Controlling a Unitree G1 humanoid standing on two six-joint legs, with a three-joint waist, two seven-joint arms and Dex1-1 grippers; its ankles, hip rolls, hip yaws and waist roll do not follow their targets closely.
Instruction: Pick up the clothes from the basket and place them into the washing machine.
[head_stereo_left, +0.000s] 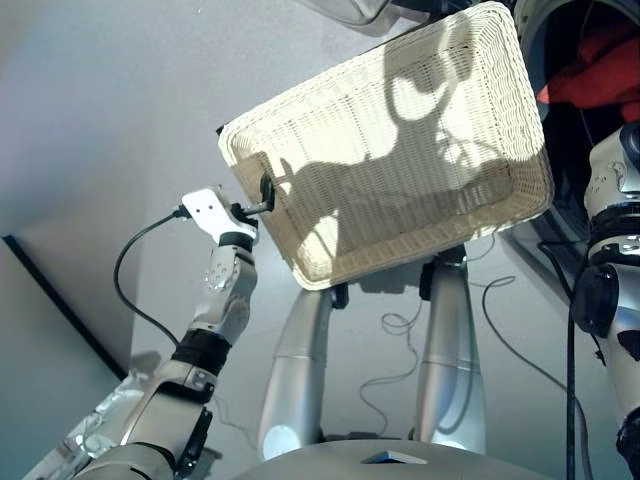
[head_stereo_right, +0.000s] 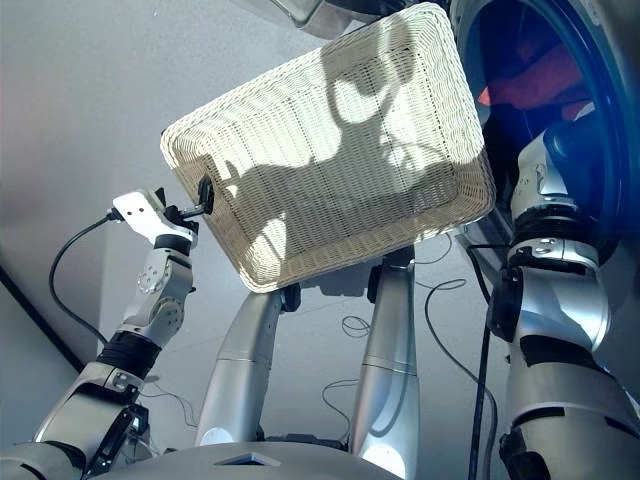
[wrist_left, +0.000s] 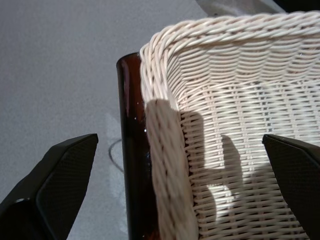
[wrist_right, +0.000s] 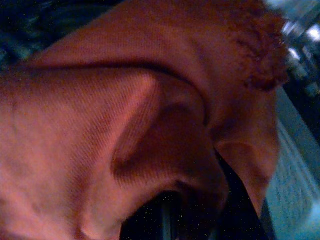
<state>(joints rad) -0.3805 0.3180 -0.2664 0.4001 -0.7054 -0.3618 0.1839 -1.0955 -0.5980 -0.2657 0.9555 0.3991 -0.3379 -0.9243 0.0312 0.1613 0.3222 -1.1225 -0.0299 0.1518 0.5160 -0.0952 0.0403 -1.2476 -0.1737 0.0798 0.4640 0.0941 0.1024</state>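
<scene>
No readable text, label, brand, number or sign anywhere. Plain weave only on the basket; bare fabric on the orange-red garment; nothing legible around the washing machine opening at two o'clock.

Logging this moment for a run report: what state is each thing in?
basket: empty, no clothes inside.
orange-red garment: inside the washing machine's porthole.
washing machine: door open.
left gripper: open, fingers either side of the basket's corner.
right gripper: reaching into the drum, hidden by cloth.
</scene>
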